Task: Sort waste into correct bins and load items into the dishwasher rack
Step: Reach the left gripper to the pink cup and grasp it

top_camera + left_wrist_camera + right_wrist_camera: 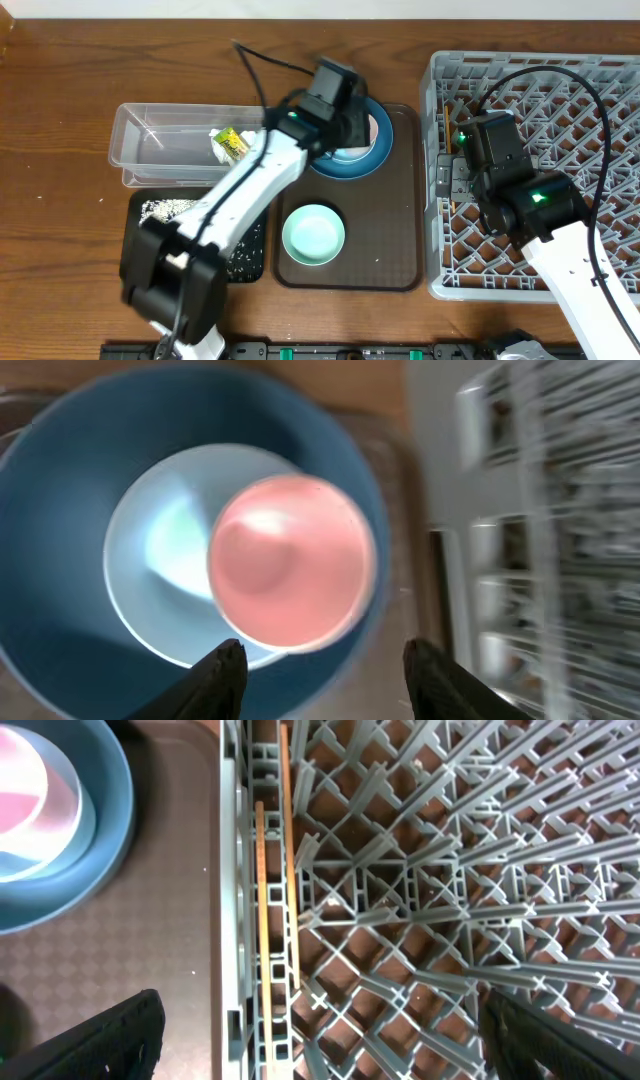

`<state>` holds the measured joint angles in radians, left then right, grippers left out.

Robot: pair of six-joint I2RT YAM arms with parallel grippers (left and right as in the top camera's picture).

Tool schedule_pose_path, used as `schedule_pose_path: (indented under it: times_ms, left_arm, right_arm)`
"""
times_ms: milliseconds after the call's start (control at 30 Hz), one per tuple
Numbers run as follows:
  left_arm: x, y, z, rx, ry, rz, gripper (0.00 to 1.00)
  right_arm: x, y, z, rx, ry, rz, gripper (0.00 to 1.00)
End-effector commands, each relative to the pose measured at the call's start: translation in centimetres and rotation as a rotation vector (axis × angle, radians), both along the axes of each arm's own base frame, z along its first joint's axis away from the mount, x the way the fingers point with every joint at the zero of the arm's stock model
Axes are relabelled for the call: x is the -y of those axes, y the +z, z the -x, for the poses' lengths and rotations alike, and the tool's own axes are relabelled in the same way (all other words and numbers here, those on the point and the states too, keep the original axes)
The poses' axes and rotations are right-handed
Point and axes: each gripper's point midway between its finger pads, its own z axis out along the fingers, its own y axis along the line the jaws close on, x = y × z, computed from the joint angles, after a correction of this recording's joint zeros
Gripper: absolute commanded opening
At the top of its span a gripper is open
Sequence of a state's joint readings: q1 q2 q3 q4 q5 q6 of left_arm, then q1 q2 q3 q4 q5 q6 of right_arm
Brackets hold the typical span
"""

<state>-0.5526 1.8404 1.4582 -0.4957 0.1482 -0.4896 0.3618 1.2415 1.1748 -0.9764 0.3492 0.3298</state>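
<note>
Pink-white cup (292, 563) | in small light-blue bowl (160, 550) | just beyond left fingers (222, 675), apart, empty | right fingers (105, 1040) apart

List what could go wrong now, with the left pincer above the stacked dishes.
1. The cup sits off-centre in the small bowl on the plate. The left pincer might catch the bowl rim too, or tip the stack.
2. The chopsticks lie along one wall of the rack, below the open right pincer. A dish loaded there might land on them.
</note>
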Motion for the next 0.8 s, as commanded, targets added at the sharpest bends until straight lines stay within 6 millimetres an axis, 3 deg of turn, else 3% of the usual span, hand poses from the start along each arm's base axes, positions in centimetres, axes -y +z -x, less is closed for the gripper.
schedule_pose_path:
  times_ms: [0,233,500,767]
  left_arm:
    - [-1.6,-1.1,-1.4,0.049,0.059,-0.119,0.54]
    - [-1.7,-2.0,-1.4,0.033,0.059,-0.130,0.54]
    - [-1.6,-3.4,-1.0,0.025,0.069,-0.123,0.41]
    - [-1.4,-4.9,-1.2,0.009,0.068,-0.134,0.40]
  right_arm:
    - [0.3,0.4,-0.7,0.034,-0.027,0.000,0.99]
    - [-0.1,0.8,-1.3,0.065,-0.024,-0.020,0.99]
    - [-0.1,0.8,-1.3,0.063,-0.021,-0.023,0.99]
    - [-0.1,0.8,-1.3,0.063,-0.021,-0.022,0.99]
